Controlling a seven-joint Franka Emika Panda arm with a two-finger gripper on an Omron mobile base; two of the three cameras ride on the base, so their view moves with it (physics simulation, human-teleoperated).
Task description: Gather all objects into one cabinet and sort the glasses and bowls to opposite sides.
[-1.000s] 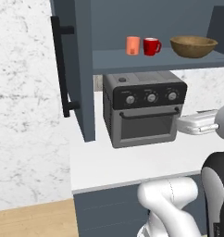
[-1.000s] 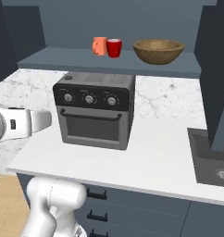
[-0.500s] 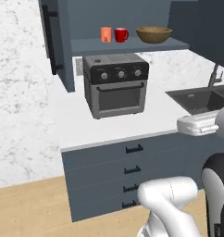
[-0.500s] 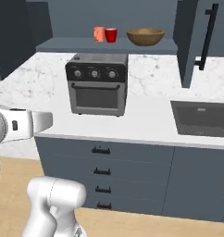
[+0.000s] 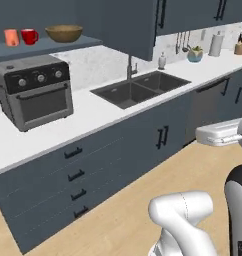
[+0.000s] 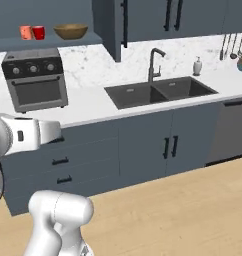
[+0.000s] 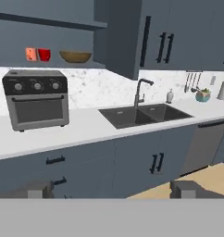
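Observation:
An orange cup [image 5: 11, 37], a red mug [image 5: 29, 36] and a wide brown wooden bowl [image 5: 64, 33] stand in a row on the shelf [image 5: 48, 47] of the slate-blue cabinet, above the toaster oven. The same row of cup [image 7: 31, 53], mug [image 7: 44, 54] and bowl [image 7: 75, 57] appears far off at the hand view's upper left. The cabinet door [image 6: 113, 27] stands swung open, its black bar handle [image 6: 125, 22] to the right of the bowl. My gripper [image 7: 113, 192] is open, holds nothing, and is far back from the counter.
A black toaster oven [image 5: 35, 90] sits on the white counter [image 5: 88, 117] under the shelf. To the right are a double sink [image 5: 138, 89] with a faucet [image 6: 154, 62], a soap bottle [image 6: 197, 66] and hanging utensils. Drawers and lower doors front the counter. Wooden floor [image 6: 183, 210] lies before it.
The whole picture has shifted: the base has backed away from the counter and the cameras now take in the sink side. The shelf's things have not moved, and the gripper stays open.

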